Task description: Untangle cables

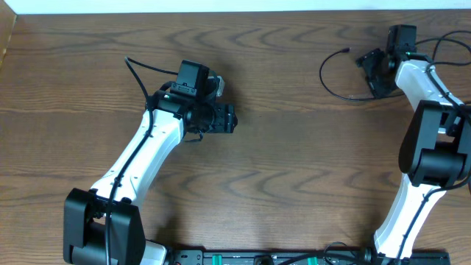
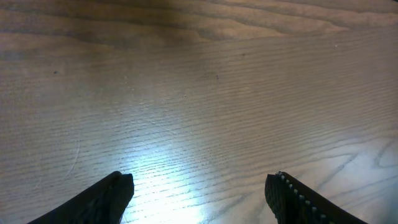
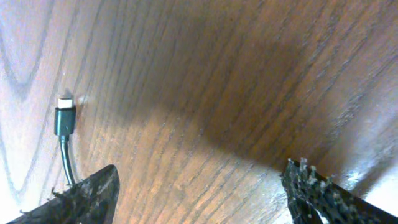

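Seen from overhead, amounts to one cable [image 1: 322,73] — black, thin, looped at two o'clock on the table [image 1: 294,169] — and two grippers. Shows one plug [image 3: 65,116] on that cable, silver-tipped, flat on the wood at nine o'clock in the right wrist view. Finds the right gripper [image 3: 200,169] just beside the loop, jaws spread wide with nothing between. Finds the left gripper [image 2: 199,177] near centre toward ten o'clock, jaws likewise apart over bare wood, well away from the cable.

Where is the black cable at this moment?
In the overhead view the black cable curves on the far right part of the table, just left of the right gripper.
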